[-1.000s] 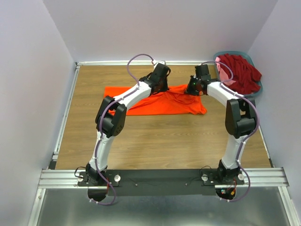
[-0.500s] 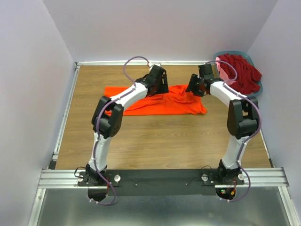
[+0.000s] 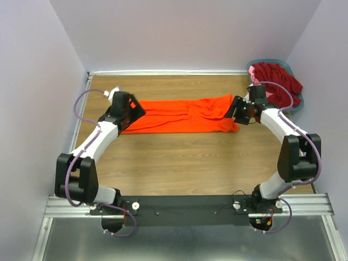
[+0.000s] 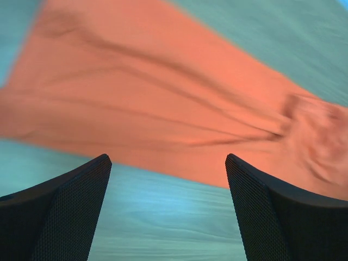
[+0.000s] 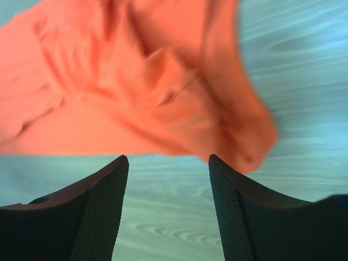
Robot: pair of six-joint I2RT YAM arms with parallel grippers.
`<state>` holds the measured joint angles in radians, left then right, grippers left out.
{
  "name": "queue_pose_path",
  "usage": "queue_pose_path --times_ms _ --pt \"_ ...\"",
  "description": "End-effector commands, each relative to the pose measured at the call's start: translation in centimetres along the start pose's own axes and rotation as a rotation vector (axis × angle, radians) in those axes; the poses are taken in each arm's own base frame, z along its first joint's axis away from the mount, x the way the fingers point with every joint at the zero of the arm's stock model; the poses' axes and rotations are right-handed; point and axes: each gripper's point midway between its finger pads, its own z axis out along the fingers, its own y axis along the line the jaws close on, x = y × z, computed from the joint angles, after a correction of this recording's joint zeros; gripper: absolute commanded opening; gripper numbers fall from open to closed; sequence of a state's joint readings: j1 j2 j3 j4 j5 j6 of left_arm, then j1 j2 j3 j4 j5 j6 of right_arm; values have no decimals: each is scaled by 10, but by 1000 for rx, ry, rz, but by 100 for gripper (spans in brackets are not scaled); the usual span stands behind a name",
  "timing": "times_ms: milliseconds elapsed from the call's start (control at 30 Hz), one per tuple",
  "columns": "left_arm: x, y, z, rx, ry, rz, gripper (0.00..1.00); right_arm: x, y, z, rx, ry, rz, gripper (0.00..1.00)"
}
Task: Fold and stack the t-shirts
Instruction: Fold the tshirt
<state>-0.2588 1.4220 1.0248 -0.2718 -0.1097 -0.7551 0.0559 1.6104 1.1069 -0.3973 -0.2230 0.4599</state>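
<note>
Orange t-shirt (image 3: 182, 115): stretched in a long, narrow band across the far half of the table (image 3: 179, 168), running left to right, rumpled at its right end.
Left claw (image 3: 136, 111): released, fingers spread over the band's left end, gripping nothing.
Right claw (image 3: 237, 110): released too, empty, poised at the bunched right end.
Basket (image 3: 299, 102): far right corner, holding the dark red t-shirt (image 3: 278, 81) and pink t-shirt (image 3: 253, 72), both unfolded.
Progress: early, by the look of it. One shirt is apparently folded lengthwise; crosswise folds, two more shirts and the stack itself remain.
</note>
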Motion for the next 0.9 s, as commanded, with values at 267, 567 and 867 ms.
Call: queue_pose_path --times_ms 267,567,867 --pt "-12 145 18 -342 -46 -223 95 37 23 -12 -117 91 -66 70" --pt "-4 159 41 -420 4 -227 74 41 19 -20 -107 74 -67 70" --pt "-3 164 45 -447 16 -218 59 45 15 -20 -94 77 -67 70"
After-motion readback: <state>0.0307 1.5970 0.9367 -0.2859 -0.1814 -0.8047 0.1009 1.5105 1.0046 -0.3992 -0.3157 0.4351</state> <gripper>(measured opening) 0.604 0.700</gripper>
